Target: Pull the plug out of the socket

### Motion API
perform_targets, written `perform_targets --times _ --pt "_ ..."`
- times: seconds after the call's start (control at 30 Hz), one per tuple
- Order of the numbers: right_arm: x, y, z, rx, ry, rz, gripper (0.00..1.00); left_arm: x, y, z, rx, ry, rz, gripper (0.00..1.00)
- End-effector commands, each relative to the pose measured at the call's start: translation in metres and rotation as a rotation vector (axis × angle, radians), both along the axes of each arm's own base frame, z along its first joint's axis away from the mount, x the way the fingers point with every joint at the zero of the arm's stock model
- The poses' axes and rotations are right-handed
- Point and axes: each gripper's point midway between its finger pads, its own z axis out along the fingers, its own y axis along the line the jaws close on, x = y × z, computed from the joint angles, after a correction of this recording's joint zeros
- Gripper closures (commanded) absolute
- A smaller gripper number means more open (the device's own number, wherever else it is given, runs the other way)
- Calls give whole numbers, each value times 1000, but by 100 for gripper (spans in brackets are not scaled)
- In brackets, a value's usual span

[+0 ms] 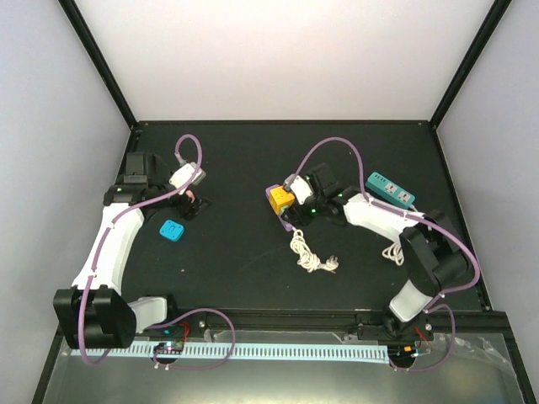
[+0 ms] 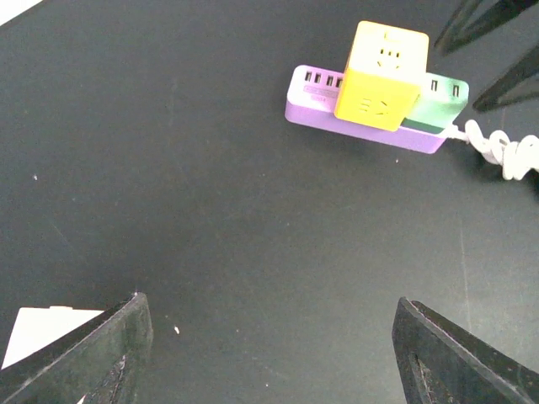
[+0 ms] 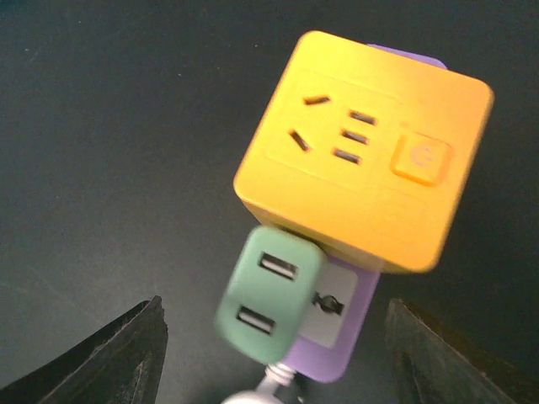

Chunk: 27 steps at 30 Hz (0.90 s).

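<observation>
- Black matte surface (image 1: pixel 244 252) carries everything.
- The left gripper (image 2: pixel 271 320) hangs over a bare patch, its fingers spread wide with nothing between them.
- A small light-blue rounded square block (image 1: pixel 173 230) lies just beside the left arm.
- Near the middle, a yellow plastic cube plug (image 2: pixel 379 80) sits on a flat purple socket strip (image 2: pixel 313 105), with a mint-green USB adapter (image 3: pixel 268 290) beside it on the same strip.
- The right gripper (image 3: pixel 274 324) is over that strip, wide open and gripping nothing.
- A white coiled cord (image 1: pixel 313 257) trails from the strip.
- A teal power strip (image 1: pixel 390 189) lies to the right.

yellow cube plug (image 2: pixel 383 76) seated on purple socket strip (image 2: pixel 312 105)
</observation>
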Motion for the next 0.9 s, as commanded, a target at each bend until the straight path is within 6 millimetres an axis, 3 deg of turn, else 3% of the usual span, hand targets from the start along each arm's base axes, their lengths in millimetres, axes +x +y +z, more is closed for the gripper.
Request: perform_targets --times 0.0,0.27,0.5,0.67,0.77,0.87 --pt "19 10 -2 -60 -119 -65 29 11 -8 16 -41 -39 16 20" --pt "16 18 -29 -139 -113 -62 47 11 -8 23 -55 -47 26 19" --pt "10 18 -28 -126 -124 -30 67 10 -9 23 -56 -49 24 19" --pt "-5 24 -35 -108 -98 61 74 8 -9 23 -49 -51 15 19" --pt "-24 32 -39 -76 -65 176 76 0 -14 21 -46 -51 -45 17" --pt "-50 43 -40 -24 -25 317 77 -16 -23 15 -47 -45 -156 4"
